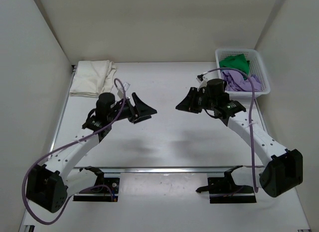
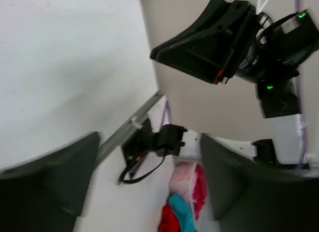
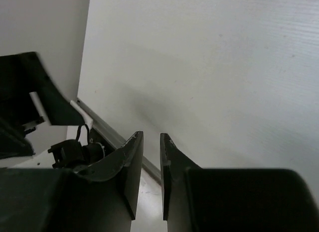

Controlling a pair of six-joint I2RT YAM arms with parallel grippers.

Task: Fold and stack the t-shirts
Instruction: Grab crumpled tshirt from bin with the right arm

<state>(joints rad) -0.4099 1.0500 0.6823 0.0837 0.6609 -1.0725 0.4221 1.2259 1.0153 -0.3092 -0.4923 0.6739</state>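
The cream-white t-shirt point(image 1: 93, 78) is lying folded at 10 o'clock on the table point(image 1: 164, 142), creases running 12 to 6 – collar end not discernible. The green t-shirt point(image 1: 234, 61) and lavender t-shirt point(image 1: 239, 81) are sitting crumpled in the basket point(image 1: 244, 51) at 2 o'clock. The left gripper point(image 1: 145, 112) is hovering spread wide – empty; the right gripper point(image 3: 151, 142) is showing only a slit, pinching nothing.

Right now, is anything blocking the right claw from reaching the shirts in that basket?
Nothing visible does, apart from the basket's own wall. The right gripper points toward the table's middle, away from the basket; in it the purple shirt lies nearest, the green shirt behind.
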